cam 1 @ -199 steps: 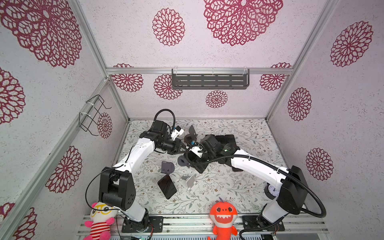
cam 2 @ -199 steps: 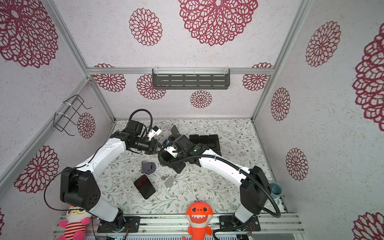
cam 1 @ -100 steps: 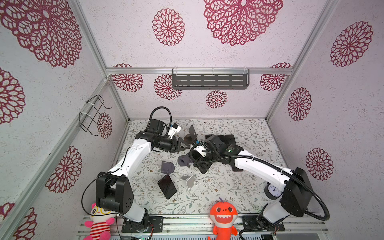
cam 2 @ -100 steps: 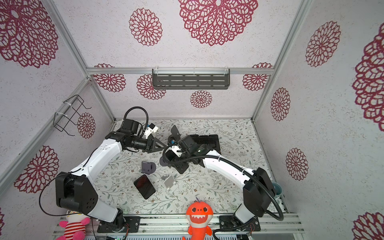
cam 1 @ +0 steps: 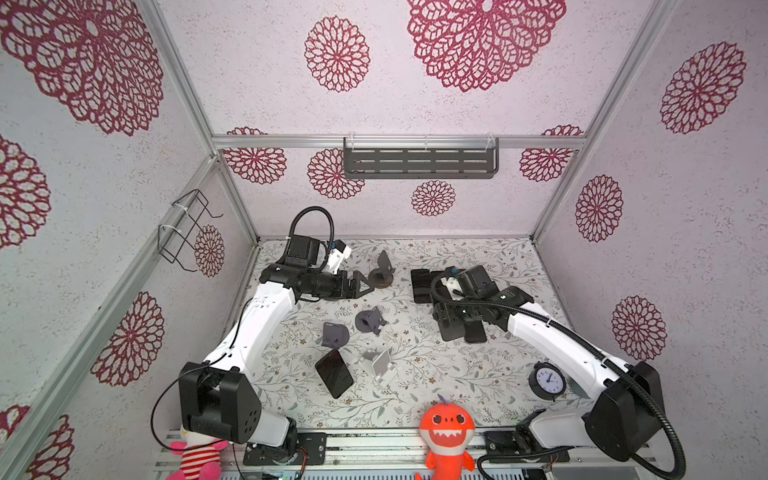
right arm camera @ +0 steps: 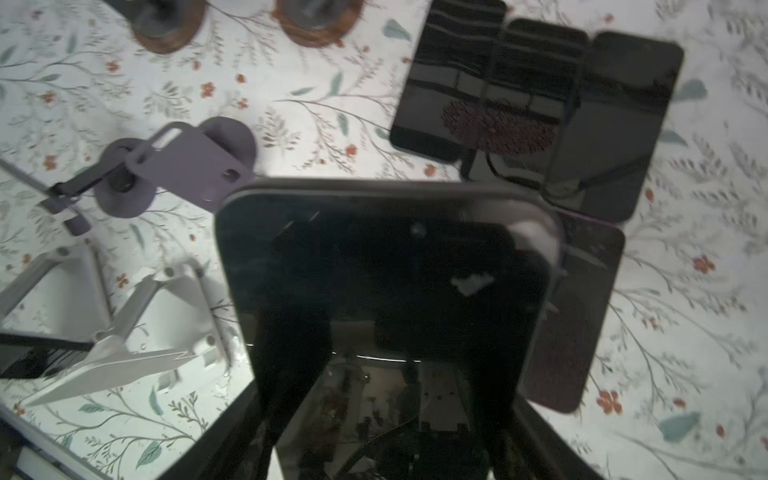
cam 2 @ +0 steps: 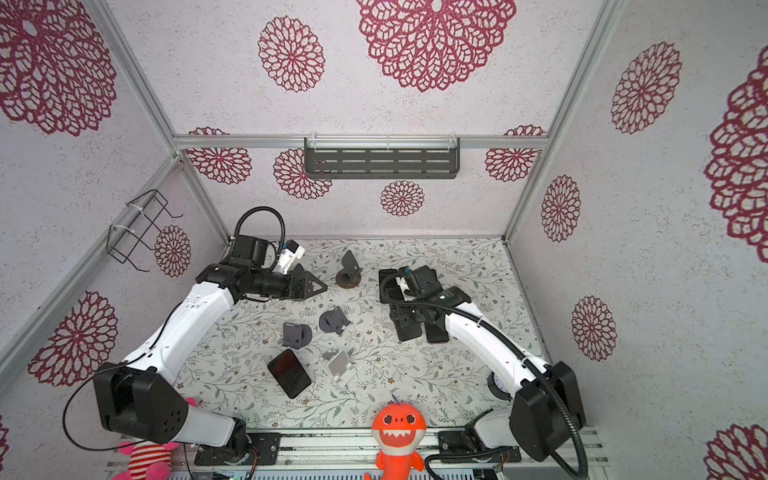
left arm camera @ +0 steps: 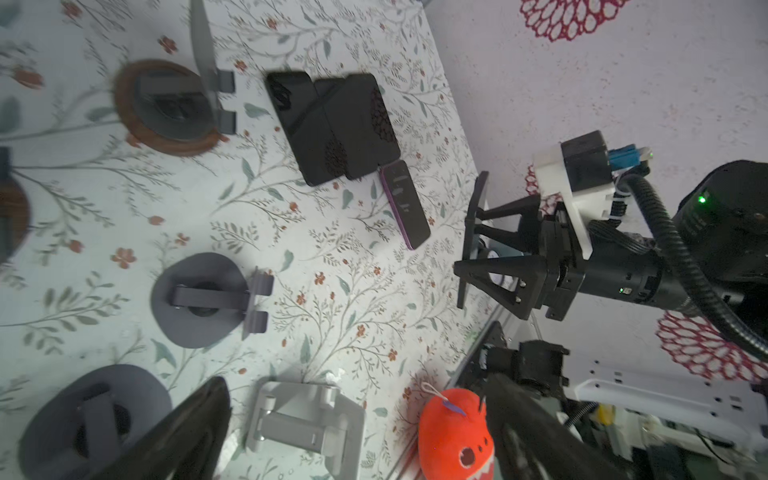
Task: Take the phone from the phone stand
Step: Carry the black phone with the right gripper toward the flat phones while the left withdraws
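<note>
In the right fingers point(right arm camera: 224, 440): the phone point(right arm camera: 386, 270), well apart from the phone stand point(cam 1: 379, 277)
They clamp its long edges near the flat phones point(cam 1: 422, 284); the left fingers point(left arm camera: 195, 432) gape wide just beside that stand, open surface point(cam 1: 436, 374) between

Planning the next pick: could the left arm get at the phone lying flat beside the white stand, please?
Probably yes: the left gripper is open and empty, the flat phone lies uncovered on that arm's side, and only a low grey stand sits between, which it could pass over.
</note>
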